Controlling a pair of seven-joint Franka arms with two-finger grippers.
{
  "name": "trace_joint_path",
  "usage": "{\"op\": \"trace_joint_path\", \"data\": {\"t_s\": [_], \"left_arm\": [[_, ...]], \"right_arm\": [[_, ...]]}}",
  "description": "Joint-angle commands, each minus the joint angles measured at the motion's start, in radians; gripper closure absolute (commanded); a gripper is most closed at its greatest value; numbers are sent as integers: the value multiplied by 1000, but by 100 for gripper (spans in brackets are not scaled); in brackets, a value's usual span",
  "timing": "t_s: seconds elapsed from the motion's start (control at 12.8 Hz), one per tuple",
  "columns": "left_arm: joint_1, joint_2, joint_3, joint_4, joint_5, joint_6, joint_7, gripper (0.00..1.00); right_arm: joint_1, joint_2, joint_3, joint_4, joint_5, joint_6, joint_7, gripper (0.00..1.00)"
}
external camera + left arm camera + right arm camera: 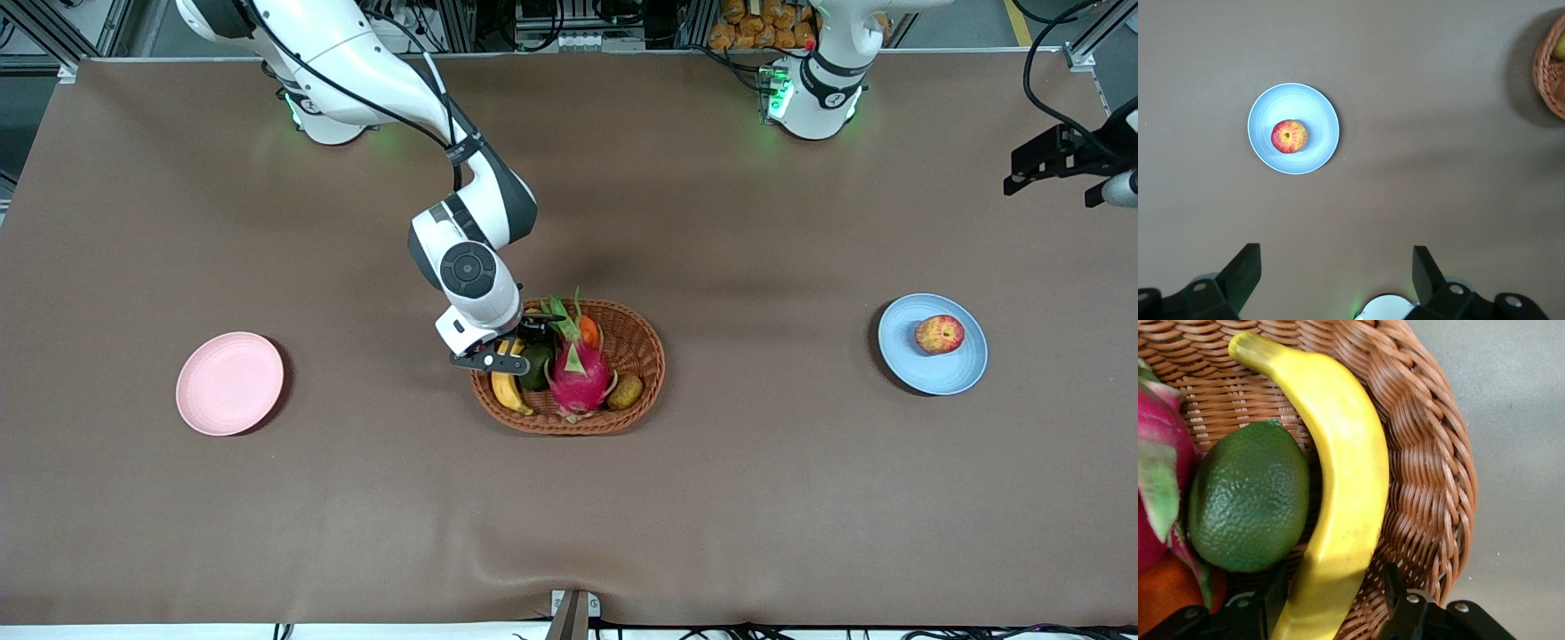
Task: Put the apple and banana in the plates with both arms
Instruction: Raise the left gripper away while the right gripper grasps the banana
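The apple (940, 334) lies on the pale blue plate (942, 375) toward the left arm's end of the table; both also show in the left wrist view, apple (1289, 136) on plate (1319, 112). The banana (508, 388) lies in the wicker basket (642, 354) at mid-table, along its wall. My right gripper (503, 357) is down in the basket, open, with a finger (1275, 595) on each side of the banana (1345, 473); a gap shows on one side. The pink plate (229, 383) is bare. My left gripper (1036, 169) is open and empty (1335, 257), high over the table.
The basket also holds a pink dragon fruit (580, 369), a green fruit (536, 366) against the banana, a kiwi (625, 391) and an orange fruit (589, 331). In the right wrist view the green fruit (1248, 497) touches the banana and the basket wall (1425, 473) flanks it.
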Motion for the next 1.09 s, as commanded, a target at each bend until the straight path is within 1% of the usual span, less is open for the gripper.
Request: {"op": "trace_joint_path", "data": {"t_s": [0.0,0.08,0.16,0.23,0.39,0.47,0.55,0.62,0.78,1.01], "left_arm": [[-10,33,0,37,22,12,-62,0],[-9,30,-1,43,22,12,-71,0],[-9,33,-4,67,13,12,-68,0],[-13,35,-7,75,10,12,-71,0],[-17,39,-33,75,10,12,-127,0],[-17,35,-35,72,10,12,-143,0],[-17,36,-38,69,10,12,-151,0],[-15,38,-45,69,8,12,-160,0],[-17,33,-50,71,8,12,-236,0],[-13,33,-55,67,-1,10,-244,0]], "right_arm": [[12,25,-6,16,-14,11,-1,40],[15,25,-6,16,-14,13,0,62],[15,25,-6,16,-14,22,5,87],[15,25,-6,16,-12,24,6,100],[9,17,-6,16,-12,18,2,100],[3,11,-6,18,-12,10,-6,100],[-5,-2,-8,18,-12,5,-11,100],[-22,-36,-8,19,-14,-27,-15,100],[-74,-90,-8,54,-14,-161,-84,100],[-171,-147,-5,112,0,-324,-158,100]]}}
